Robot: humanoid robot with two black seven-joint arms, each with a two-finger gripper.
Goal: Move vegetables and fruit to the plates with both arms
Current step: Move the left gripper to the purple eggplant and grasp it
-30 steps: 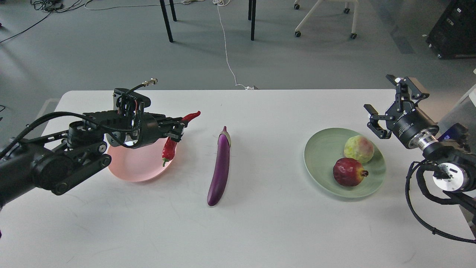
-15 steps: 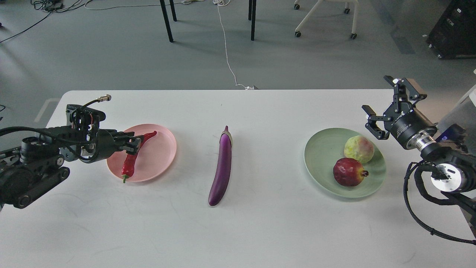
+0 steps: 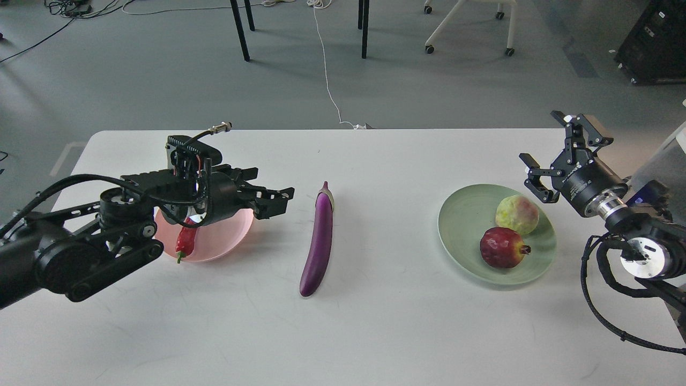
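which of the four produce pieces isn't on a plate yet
The purple eggplant: it lies on the bare table between the plates; the chili, pomegranate and pale fruit are plated.

We note a white table (image 3: 375, 332) in the foreground on a grey floor (image 3: 161, 80). Behind it: black table legs (image 3: 239, 29), a white cable (image 3: 325, 64) trailing to the table edge, a white caster chair base (image 3: 466, 27), dark equipment (image 3: 656, 40) at right.
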